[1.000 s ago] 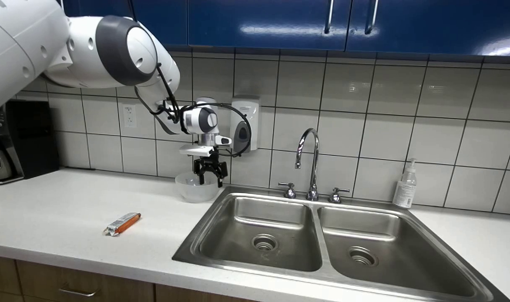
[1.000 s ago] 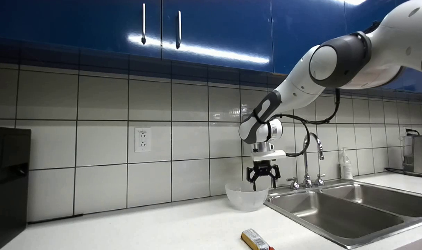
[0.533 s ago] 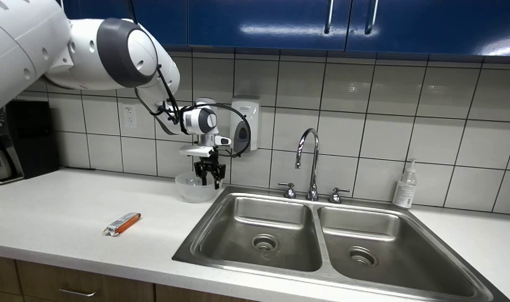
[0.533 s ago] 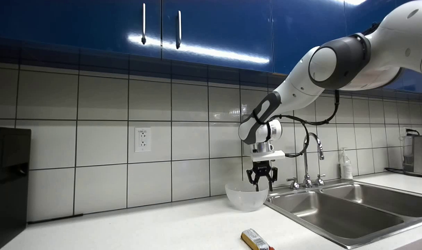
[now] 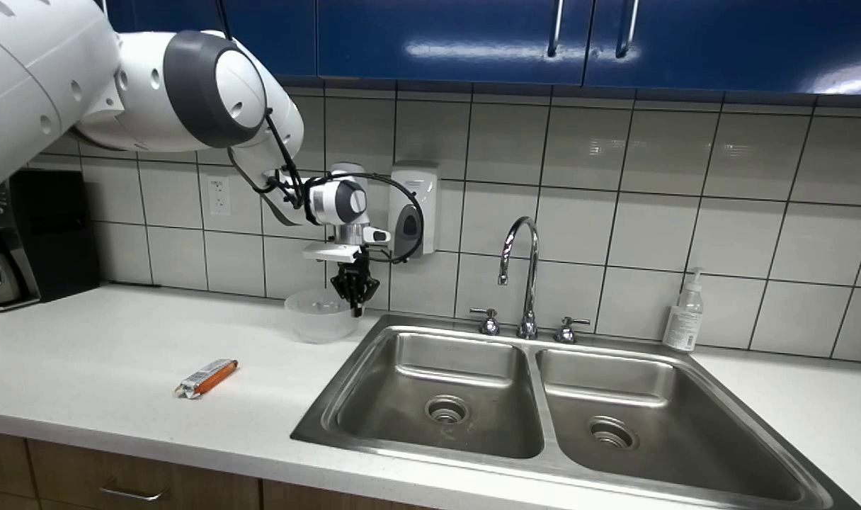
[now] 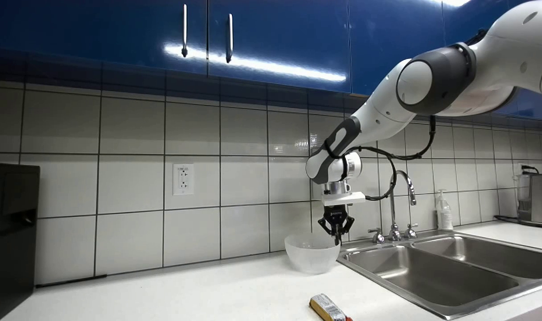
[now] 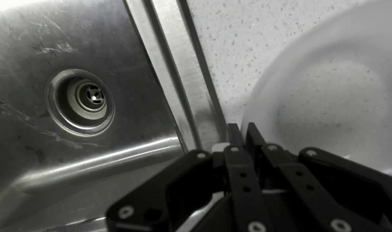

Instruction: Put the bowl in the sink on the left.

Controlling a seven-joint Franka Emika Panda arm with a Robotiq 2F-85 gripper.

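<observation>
the claw [image 7: 243, 129] is clenched on the bowl [image 6: 312, 258]: its jaws pinch the sink-side rim, which runs in between them in the wrist view. half a second ago they stood spread, one over the bowl and one by its edge; now they have drawn together, and the bowl has shifted a little away from the sink [image 5: 398, 421] in both exterior views. the bowl rests on the desk [image 5: 119, 368], to one side of the claw; the sink's nearer basin lies just to the claw's other side. the bar [image 5: 209, 378] lies well apart from the claw and the tap [image 5: 533, 276] stands past it on the sink side, both where they were.
</observation>
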